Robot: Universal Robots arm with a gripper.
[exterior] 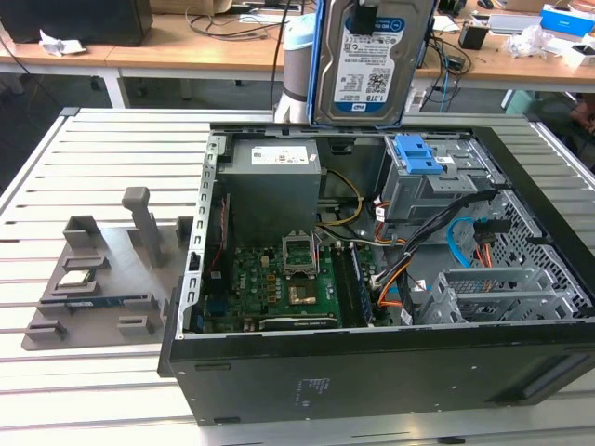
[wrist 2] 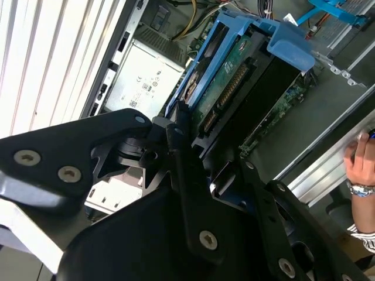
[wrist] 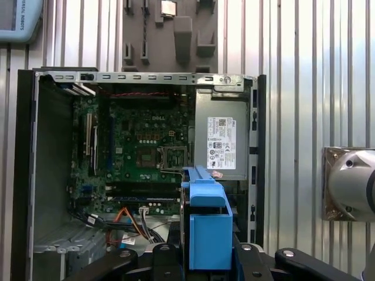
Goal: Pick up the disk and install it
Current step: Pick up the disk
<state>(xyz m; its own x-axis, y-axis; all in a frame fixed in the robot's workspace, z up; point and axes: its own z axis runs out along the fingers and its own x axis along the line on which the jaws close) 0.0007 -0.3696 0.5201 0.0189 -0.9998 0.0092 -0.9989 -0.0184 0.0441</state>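
The disk [exterior: 372, 65], a silver-grey hard drive with a white-and-blue label in a bright blue frame, hangs upright high above the back of the open computer case [exterior: 372, 381]. My gripper [exterior: 365, 11] is shut on its top edge. In the second wrist view the disk [wrist 2: 231, 76] runs edge-on away from the black fingers [wrist 2: 179, 134] clamped on it. In the first wrist view its blue frame [wrist: 208, 228] sits between the gripper's black links, over the case interior. The grey metal bay [exterior: 428, 190] with a blue latch [exterior: 416, 156] lies below the disk.
Inside the case are a grey power supply [exterior: 274, 177], the green motherboard [exterior: 279, 279], cables [exterior: 465, 242] and a perforated cage [exterior: 493, 293]. A grey parts fixture [exterior: 102, 269] sits at the exterior view's left. A person's hand [wrist 2: 357, 164] rests near the case edge.
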